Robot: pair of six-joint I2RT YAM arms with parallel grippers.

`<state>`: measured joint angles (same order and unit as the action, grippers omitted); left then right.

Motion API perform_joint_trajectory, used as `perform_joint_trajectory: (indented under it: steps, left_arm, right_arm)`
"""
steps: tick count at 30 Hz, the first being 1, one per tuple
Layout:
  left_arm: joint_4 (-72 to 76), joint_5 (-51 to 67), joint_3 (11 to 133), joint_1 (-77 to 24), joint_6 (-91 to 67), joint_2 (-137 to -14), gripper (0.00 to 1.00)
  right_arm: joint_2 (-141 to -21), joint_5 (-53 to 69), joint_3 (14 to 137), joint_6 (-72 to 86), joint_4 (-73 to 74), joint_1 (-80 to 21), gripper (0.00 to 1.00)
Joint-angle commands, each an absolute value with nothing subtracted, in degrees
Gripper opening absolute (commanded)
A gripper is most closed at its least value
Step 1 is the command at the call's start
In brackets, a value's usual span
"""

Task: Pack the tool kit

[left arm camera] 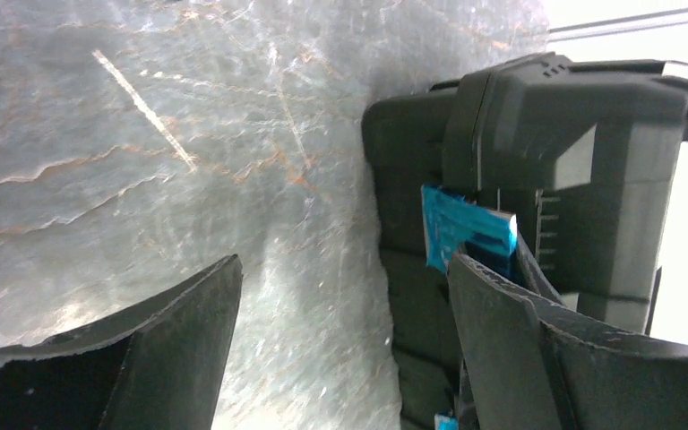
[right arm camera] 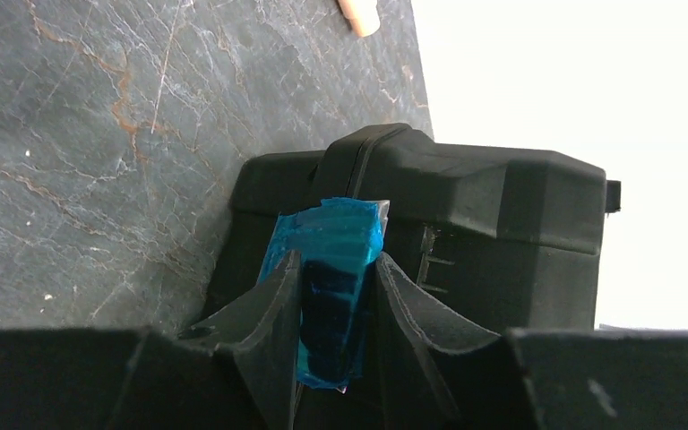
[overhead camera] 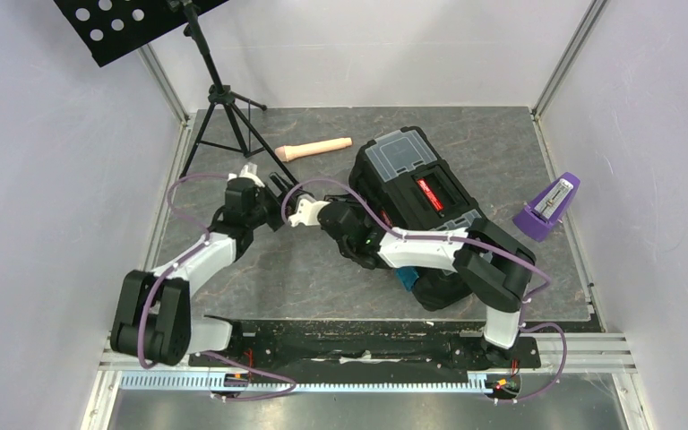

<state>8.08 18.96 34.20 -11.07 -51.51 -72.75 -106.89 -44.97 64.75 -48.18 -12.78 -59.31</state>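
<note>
The black toolbox (overhead camera: 421, 179) of the tool kit lies at the middle right of the table, lid down, red-labelled handle on top. My right gripper (overhead camera: 345, 219) reaches across to its left-facing side. In the right wrist view that gripper (right arm camera: 336, 260) is shut on a blue latch (right arm camera: 336, 228) on the toolbox (right arm camera: 502, 206) wall. My left gripper (overhead camera: 273, 190) hovers just left of the box, open, with bare table and part of the box's side showing between its fingers (left arm camera: 188, 313). The left wrist view shows the gripper (left arm camera: 342, 269) beside the toolbox (left arm camera: 591, 116) and a blue latch (left arm camera: 466, 228) near the right finger.
A beige cylindrical handle (overhead camera: 313, 148) lies behind the left gripper, its tip (right arm camera: 360, 16) showing in the right wrist view. A purple stapler-like object (overhead camera: 548, 206) sits at the right edge. A black tripod stand (overhead camera: 219, 98) stands at the back left. A second blue latch (overhead camera: 408, 279) shows near the front.
</note>
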Motion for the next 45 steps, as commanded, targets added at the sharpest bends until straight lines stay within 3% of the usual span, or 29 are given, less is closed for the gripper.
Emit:
perform_joint_trajectory:
  steps: [1, 11, 21, 30, 45]
  left_arm:
    - [15.9, 22.1, 35.1, -20.8, -54.3, -78.8, 0.9]
    - [41.5, 19.5, 35.2, -28.2, -66.9, -97.5, 0.83]
    - [60.5, 16.1, 32.8, -30.9, -71.2, -105.8, 0.77]
    - [67.9, 15.9, 34.5, -31.6, -71.0, -107.1, 0.74]
    - [67.6, 16.0, 35.0, -31.7, -71.0, -104.6, 0.73]
  right_arm:
    - [-103.0, -45.4, 66.9, -42.5, -10.6, -56.2, 0.34]
    - [-100.5, -40.4, 66.3, -36.2, -9.1, -54.6, 0.35]
    - [-98.6, -35.0, 65.7, -28.7, -7.3, -52.7, 0.35]
    - [-94.6, -29.3, 65.1, -18.7, -5.2, -49.5, 0.42]
    - [-91.9, -24.1, 67.1, -12.2, 3.0, -45.0, 0.41]
